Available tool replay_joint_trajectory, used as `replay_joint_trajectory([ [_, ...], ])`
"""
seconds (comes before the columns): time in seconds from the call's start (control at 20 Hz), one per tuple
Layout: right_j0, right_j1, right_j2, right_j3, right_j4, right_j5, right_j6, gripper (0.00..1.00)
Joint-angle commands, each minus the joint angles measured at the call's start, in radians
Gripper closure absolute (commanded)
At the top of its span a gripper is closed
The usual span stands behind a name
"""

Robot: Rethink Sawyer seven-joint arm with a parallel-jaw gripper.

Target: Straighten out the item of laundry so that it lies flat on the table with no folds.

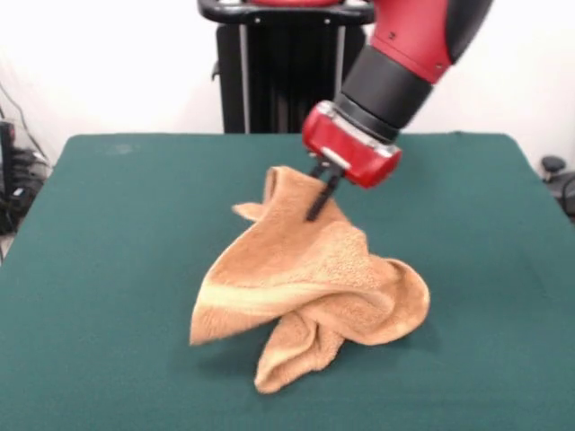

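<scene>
The orange-tan towel [310, 283] is bunched and folded, with its upper part lifted off the green table [108, 269] and its lower folds hanging down toward the cloth top at the near middle. My gripper [317, 205] comes down from the red and black arm at the upper right and is shut on the towel's raised top edge. The black fingers [321, 196] press into the terry cloth. The towel's white tag does not show.
The robot's black pedestal [283, 72] stands at the table's far edge. Dark equipment shows past the table's left edge [13, 180] and right edge [559, 180].
</scene>
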Motion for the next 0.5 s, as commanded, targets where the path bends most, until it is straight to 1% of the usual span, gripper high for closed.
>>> replay_joint_trajectory([
  [0.05, -0.048, -0.014, -0.040, -0.106, -0.083, -0.035, 0.036, 1.00],
  [0.15, -0.073, -0.048, -0.021, -0.115, -0.104, 0.008, 0.011, 1.00],
  [0.2, -0.093, -0.078, 0.003, -0.118, -0.116, 0.050, -0.009, 1.00],
  [0.35, -0.141, -0.161, 0.041, -0.152, -0.151, 0.223, -0.074, 1.00],
  [0.5, -0.164, -0.216, 0.046, -0.185, -0.188, 0.345, -0.109, 1.00],
])
